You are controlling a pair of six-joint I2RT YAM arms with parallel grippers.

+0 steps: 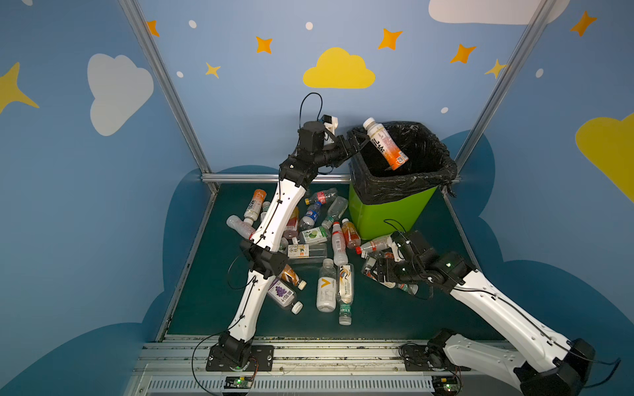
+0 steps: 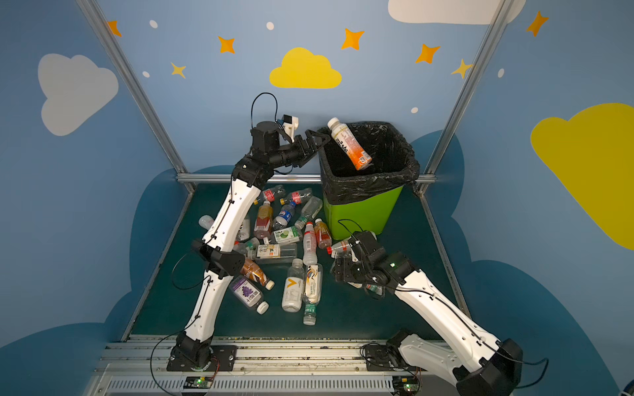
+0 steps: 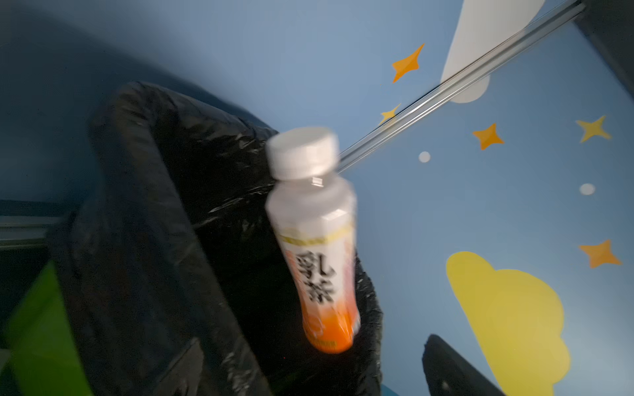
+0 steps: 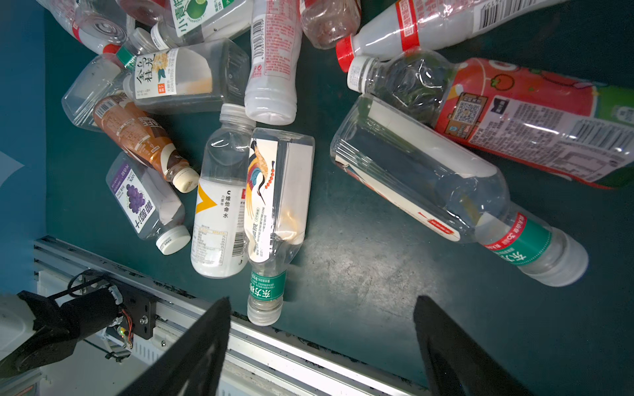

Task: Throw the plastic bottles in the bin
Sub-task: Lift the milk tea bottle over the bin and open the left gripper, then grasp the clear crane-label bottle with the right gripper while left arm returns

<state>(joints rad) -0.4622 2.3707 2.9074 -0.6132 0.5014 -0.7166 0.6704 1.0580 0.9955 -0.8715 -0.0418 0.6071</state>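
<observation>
A milky plastic bottle (image 1: 386, 144) (image 2: 350, 144) (image 3: 315, 240) with a white cap and orange base hangs tilted in the air over the mouth of the lime-green bin (image 1: 387, 212) (image 2: 363, 212), free of any grip. My left gripper (image 1: 358, 141) (image 2: 317, 140) is open at the bin's left rim; both fingers show in the left wrist view. Several plastic bottles (image 1: 326, 288) (image 2: 295, 288) lie piled on the dark green floor. My right gripper (image 1: 377, 271) (image 2: 343, 271) (image 4: 322, 343) is open and empty, low over a clear bottle (image 4: 429, 178) with a green neck label.
The black bag (image 3: 137, 205) folds over the bin's rim. My left arm (image 1: 278, 219) stretches over the left part of the pile. A metal rail (image 4: 274, 343) borders the floor in front, and blue walls with metal posts (image 1: 501, 85) close in the other sides.
</observation>
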